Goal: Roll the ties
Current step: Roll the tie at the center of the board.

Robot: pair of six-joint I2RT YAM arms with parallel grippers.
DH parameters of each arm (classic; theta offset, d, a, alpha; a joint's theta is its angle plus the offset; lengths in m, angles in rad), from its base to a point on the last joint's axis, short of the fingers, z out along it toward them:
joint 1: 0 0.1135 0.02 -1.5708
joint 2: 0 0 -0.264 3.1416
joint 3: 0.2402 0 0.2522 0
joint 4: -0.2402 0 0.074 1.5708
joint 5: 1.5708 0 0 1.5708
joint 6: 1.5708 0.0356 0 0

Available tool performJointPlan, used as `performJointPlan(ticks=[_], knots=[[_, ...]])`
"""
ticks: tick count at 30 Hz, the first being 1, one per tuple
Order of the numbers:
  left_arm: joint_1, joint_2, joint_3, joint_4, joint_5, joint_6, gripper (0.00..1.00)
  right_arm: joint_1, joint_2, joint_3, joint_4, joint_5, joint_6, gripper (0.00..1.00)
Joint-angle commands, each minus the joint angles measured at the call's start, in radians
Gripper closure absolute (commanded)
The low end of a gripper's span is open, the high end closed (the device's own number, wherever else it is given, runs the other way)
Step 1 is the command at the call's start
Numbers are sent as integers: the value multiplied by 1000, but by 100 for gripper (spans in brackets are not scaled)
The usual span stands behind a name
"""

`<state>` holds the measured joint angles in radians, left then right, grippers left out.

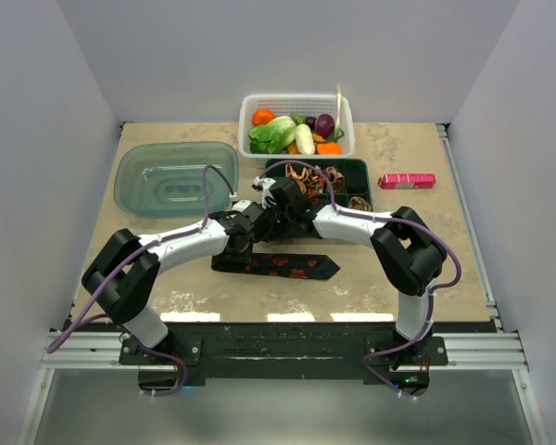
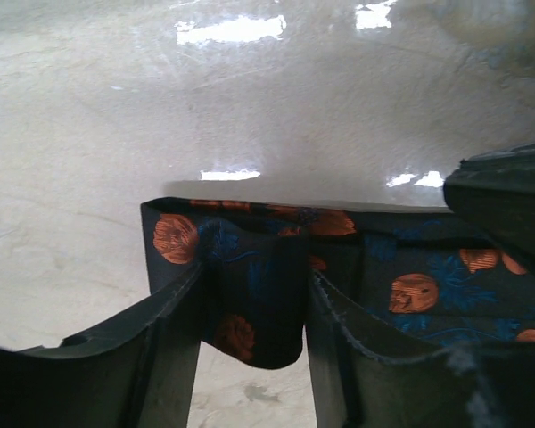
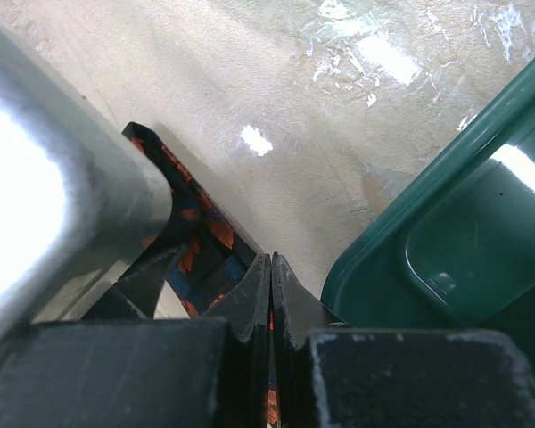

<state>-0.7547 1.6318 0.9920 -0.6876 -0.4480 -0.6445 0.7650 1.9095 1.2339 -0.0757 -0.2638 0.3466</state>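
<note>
A black tie [image 1: 292, 266] with orange-red spots lies flat on the table in front of both arms, its left end lifted into a fold. My left gripper [image 1: 257, 236] straddles that fold [image 2: 250, 303] with its jaws parted, and the cloth hangs loosely between the fingers [image 2: 174, 312]. My right gripper [image 1: 280, 211] is just behind it, shut, with nothing between its fingertips [image 3: 254, 285]. Several small rolled ties [image 1: 332, 176] in tan and brown sit in a dark green tray [image 1: 363, 172].
The green tray's rim [image 3: 401, 241] is close to the right gripper's right side. A white basket [image 1: 345, 111] of toy vegetables stands at the back. A translucent green container [image 1: 176, 176] lies back left, and a pink box [image 1: 407, 181] back right.
</note>
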Motion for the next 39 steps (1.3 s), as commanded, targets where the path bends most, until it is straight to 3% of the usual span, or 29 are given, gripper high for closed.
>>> performJointPlan(ticks=[1,10,13,18,24,31,39], knots=[[-9,-47,-23,98,106,-9,46,-9,-43,-11,-6,14,-21,100],[-8,-144,-1,73,78,-11,41,-9,-67,-5,-9,3,-34,100],[2,-171,11,56,58,-4,36,-3,-73,2,-13,-5,-35,100],[86,-252,-22,107,112,25,31,26,-84,25,-24,-3,-38,100],[256,-349,-150,247,345,68,28,75,-70,62,-16,-18,-31,100],[435,-457,-321,413,639,65,17,109,-40,85,11,-43,-15,100],[686,-507,-513,607,954,29,14,151,8,111,10,-54,-12,100]])
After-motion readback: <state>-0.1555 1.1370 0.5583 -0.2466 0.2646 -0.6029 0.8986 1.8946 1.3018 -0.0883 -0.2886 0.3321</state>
